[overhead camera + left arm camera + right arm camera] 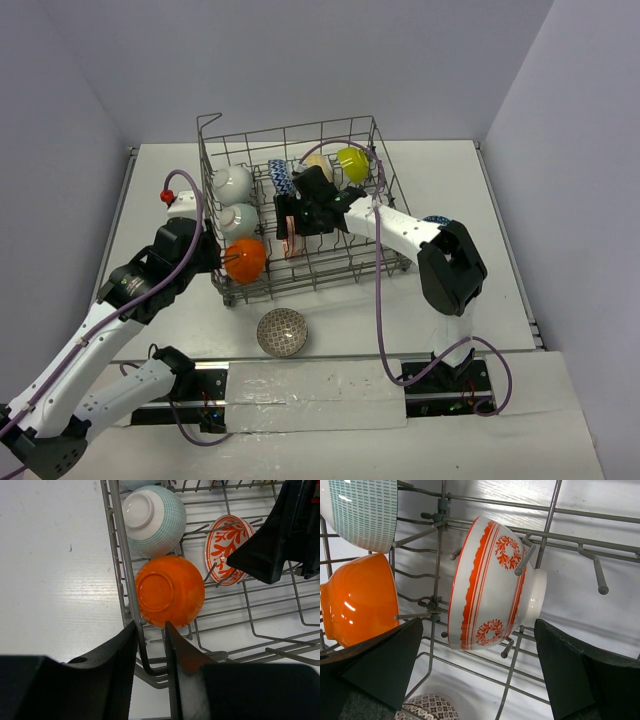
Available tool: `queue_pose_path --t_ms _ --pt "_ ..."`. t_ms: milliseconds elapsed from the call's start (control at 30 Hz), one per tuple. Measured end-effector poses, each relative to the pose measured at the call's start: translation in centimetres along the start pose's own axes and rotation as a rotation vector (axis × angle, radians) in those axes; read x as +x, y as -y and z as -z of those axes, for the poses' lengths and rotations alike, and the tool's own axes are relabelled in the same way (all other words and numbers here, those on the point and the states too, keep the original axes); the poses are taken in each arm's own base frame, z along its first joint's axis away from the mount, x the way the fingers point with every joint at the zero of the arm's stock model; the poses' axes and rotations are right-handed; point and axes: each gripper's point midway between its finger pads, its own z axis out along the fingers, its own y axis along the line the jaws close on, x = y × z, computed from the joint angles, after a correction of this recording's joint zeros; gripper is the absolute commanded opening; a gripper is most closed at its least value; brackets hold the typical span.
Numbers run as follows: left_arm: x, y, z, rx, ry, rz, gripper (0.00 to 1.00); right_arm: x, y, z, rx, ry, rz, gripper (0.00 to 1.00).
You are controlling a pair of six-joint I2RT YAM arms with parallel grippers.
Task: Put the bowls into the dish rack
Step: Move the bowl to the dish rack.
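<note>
The dish rack (290,131) stands mid-table with several bowls in it: white (232,181), blue-white (241,220), orange (247,260), dark-blue patterned (283,176), pale yellow (318,164) and lime (352,162). The red-white bowl (490,580) stands on edge between tines. My right gripper (477,630) is open wide around it, fingers clear of both sides. My left gripper (150,625) is narrowly open in the air above the rack's left wall, its tips short of the orange bowl (167,590). A grey patterned bowl (283,332) lies on the table in front of the rack.
A small red knob (167,196) sits left of the rack. Purple cables (378,300) hang from both arms. The right arm's black head (280,530) hangs over the rack's middle. The rack's raised corner loop (208,122) is at the far left.
</note>
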Motion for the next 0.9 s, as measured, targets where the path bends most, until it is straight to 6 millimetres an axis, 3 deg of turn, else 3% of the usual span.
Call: queue_pose_path --t_ms 900 --pt "0.0 0.1 0.0 0.005 -0.001 -0.003 0.32 0.7 0.5 -1.2 0.026 -0.021 -0.022 1.0"
